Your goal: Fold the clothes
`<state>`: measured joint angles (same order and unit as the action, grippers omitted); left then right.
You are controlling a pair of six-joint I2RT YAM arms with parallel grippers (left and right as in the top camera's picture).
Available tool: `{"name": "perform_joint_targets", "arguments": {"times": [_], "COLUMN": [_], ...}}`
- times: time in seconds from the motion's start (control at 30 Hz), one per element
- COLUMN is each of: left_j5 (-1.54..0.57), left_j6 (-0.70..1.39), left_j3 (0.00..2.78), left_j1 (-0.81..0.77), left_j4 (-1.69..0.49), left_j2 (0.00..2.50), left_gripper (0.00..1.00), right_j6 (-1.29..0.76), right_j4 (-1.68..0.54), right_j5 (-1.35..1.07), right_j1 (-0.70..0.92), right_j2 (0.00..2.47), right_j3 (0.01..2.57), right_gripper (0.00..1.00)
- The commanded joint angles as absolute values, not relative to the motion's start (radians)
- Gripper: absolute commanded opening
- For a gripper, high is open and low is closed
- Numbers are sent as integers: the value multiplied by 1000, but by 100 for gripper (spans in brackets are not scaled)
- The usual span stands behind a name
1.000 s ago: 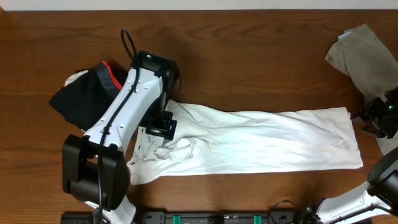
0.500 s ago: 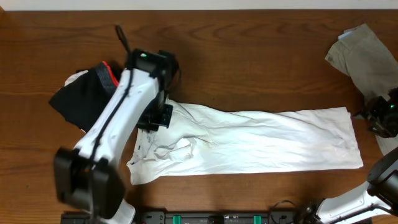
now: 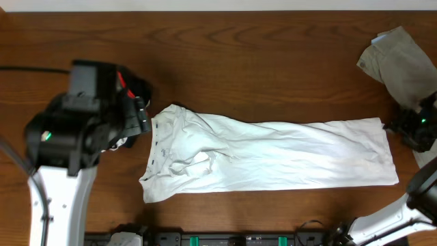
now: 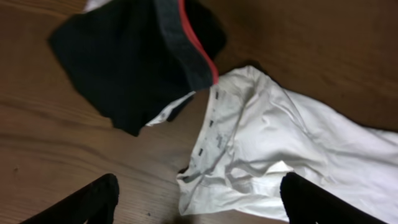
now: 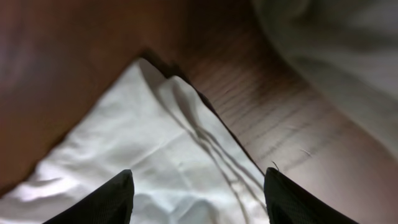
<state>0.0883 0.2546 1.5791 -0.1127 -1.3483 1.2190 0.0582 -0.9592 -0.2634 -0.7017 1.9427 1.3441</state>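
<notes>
Left arm pose: the left arm rose from the near edge of the worktop as a white link, and its bulky black head hung over the left side.
Left claw: the left claw pointed down with its two dark fingers spread wide. Nothing was between them. It was above bare wood and the collar end of the shirt.
Right arm pose: the right arm bent up from the near right corner, its black wrist at the shirt's right end.
Right claw: the right claw was spread, gripping nothing, and hung low over the shirt's corner.
White T-shirt: the white T-shirt lay flat across the middle of the worktop as a long band of soft cotton. It was smooth towards the right and bunched into creases at the left.
Writing: small dark marks ran along the collar edge and were too small to read.
Black garment: the black garment was a crumpled heap just beyond the shirt's left end. Its grey waistband was edged in red.
Khaki-grey garment: the khaki-grey garment lay rumpled at the far right, apart from the shirt.
Worktop surface: dark brown wood with visible grain.
</notes>
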Motion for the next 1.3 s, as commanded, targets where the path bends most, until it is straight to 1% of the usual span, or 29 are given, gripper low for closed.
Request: {"name": "perform_joint_targets", "arguments": {"times": [0.0, 0.07, 0.2, 0.27, 0.37, 0.53, 0.6, 0.63, 0.67, 0.83, 0.93, 1.0, 1.07, 1.1, 1.13, 1.27], "left_j5": [102, 102, 102, 102, 102, 102, 102, 102, 102, 102, 102, 102, 102, 102, 102, 102], "left_j6": [260, 260, 260, 260, 256, 256, 256, 256, 256, 256, 256, 256, 256, 256, 256, 256], "left_j3": [1592, 1592, 1592, 1592, 1591, 1586, 1586, 1586, 1586, 1585, 1585, 1585, 1585, 1585, 1585, 1585], "left_j1": [-81, -80, -80, -80, -80, -80, -80, -80, -80, -80, -80, -80, -80, -80, -80, -80], "left_j4": [-1345, -1345, -1346, -1348, -1349, -1348, -1348, -1348, -1348, -1348, -1349, -1349, -1349, -1351, -1352, -1352], "left_j2": [1204, 1203, 1209, 1212, 1216, 1222, 1229, 1234, 1236, 1263, 1282, 1290, 1295, 1296, 1296, 1296], "left_gripper": [89, 90, 91, 91, 92, 95, 96, 96, 96, 96, 96, 96, 96, 96, 96, 96], "right_j6": [128, 131, 182, 189, 189, 223, 223, 225, 225, 226, 226, 225, 225, 225, 225, 215], "right_j4": [-952, -949, -958, -971, -979, -987, -986, -986, -986, -1004, -1020, -1026, -1030, -1032, -1036, -1060], "right_j5": [-277, -257, -250, -225, -174, -195, -195, -199, -201, -236, -236, -238, -255, -270, -282, -292], "right_j1": [-719, -719, -720, -720, -720, -711, -706, -706, -706, -706, -706, -706, -706, -706, -706, -706], "right_j2": [2003, 2020, 2049, 2063, 2083, 2108, 2108, 2108, 2108, 2108, 2107, 2107, 2100, 2094, 2086, 2033], "right_j3": [1332, 1332, 1332, 1331, 1323, 1277, 1246, 1235, 1230, 1230, 1230, 1230, 1236, 1246, 1259, 1336], "right_gripper": [65, 68, 69, 66, 66, 60, 54, 49, 45, 44, 38, 22, 12, 5, 1, 1]}}
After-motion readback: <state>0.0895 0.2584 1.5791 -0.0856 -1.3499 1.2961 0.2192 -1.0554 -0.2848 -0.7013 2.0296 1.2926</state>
